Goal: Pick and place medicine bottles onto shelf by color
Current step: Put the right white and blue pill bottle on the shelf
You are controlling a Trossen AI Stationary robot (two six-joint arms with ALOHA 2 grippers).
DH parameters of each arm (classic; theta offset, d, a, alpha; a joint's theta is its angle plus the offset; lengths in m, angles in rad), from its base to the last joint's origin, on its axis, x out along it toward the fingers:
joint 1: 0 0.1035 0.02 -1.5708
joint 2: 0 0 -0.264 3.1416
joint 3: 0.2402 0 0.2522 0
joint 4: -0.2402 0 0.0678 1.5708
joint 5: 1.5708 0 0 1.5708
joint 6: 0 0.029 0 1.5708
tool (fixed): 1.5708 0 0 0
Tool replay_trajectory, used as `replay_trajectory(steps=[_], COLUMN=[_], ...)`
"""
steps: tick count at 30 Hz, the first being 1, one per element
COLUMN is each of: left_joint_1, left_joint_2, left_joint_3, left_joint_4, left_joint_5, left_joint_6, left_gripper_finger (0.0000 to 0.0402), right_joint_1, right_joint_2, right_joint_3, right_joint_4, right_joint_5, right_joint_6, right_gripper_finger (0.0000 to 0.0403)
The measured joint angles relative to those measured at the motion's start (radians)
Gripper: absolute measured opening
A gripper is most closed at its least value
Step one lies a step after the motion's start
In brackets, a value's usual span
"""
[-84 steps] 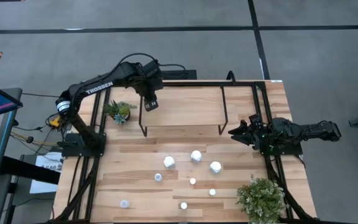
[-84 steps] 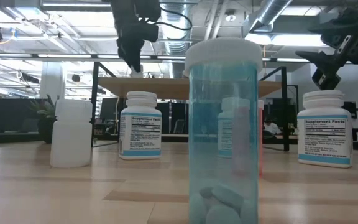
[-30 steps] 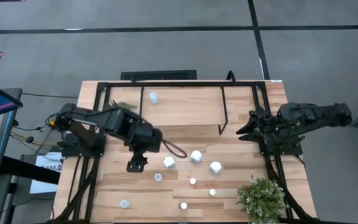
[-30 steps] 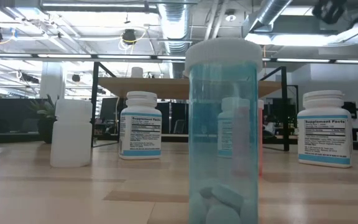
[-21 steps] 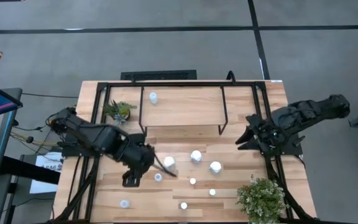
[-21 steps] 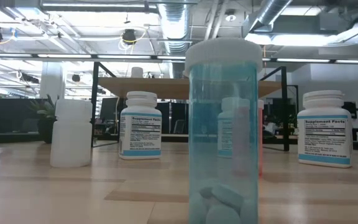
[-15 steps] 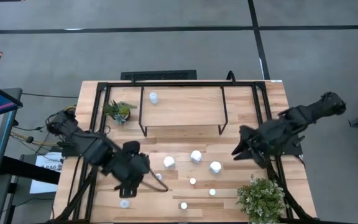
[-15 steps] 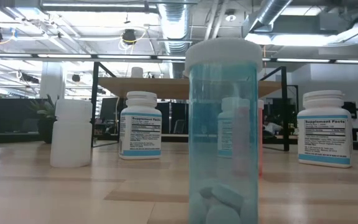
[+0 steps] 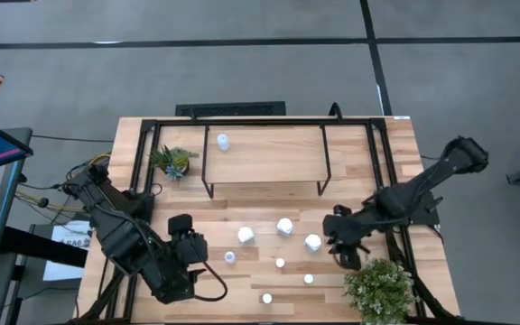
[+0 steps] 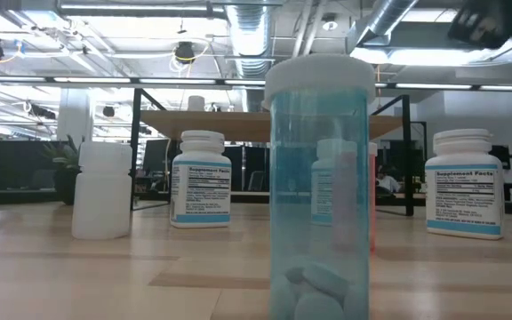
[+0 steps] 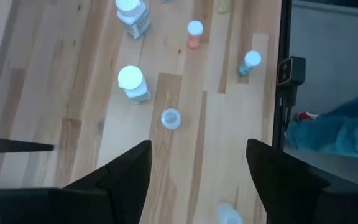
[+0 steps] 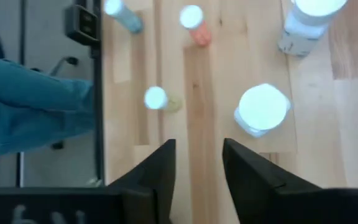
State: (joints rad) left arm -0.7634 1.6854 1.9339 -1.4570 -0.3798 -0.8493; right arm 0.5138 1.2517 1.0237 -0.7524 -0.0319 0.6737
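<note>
1. The left gripper hung high over the front-left part of the table, its fingers partly open with nothing between them.
2. A small blue bottle stood just beside that gripper, toward the table's middle; in the left wrist view it sat ahead of the open fingers as a small round cap.
3. The right gripper hovered beside the rightmost big white bottle, close to the bushy potted plant. Its fingers stood partly apart and held nothing.
4. In the right wrist view that white bottle lay just ahead of the fingers, off to one side.
5. Two more big white bottles stood mid-table in front of the shelf.
6. One small bottle already stood on the shelf's back-left part.
7. Three small bottles stood nearer the front edge.
</note>
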Motion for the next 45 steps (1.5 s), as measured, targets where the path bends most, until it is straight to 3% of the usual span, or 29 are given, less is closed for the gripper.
replay_trajectory(steps=[7,12,24,34,45], left_joint_1=[-0.014,-0.018,-0.023,-0.022,-0.022], left_joint_2=[0.028,0.054,0.069,0.069,0.069], left_joint_3=[0.000,-0.001,-0.004,-0.004,-0.004], left_joint_4=[0.005,0.005,0.008,0.009,0.009], left_joint_5=[0.000,0.007,-0.002,-0.031,-0.032], left_joint_6=[-0.021,-0.036,-0.068,-0.065,-0.061], left_gripper_finger=[0.0247,0.0247,0.0247,0.0247,0.0247], right_joint_1=[-0.062,-0.095,-0.113,-0.157,-0.162], right_joint_2=[0.090,0.147,0.256,0.264,0.390], right_joint_3=[0.000,0.000,0.000,0.000,0.008], right_joint_4=[-0.002,-0.003,0.009,0.054,0.029], right_joint_5=[-0.003,-0.017,-0.020,-0.006,-0.018], right_joint_6=[-0.001,-0.001,-0.001,-0.002,0.022], right_gripper_finger=[0.0256,0.0290,0.0296,0.0295,0.0295])
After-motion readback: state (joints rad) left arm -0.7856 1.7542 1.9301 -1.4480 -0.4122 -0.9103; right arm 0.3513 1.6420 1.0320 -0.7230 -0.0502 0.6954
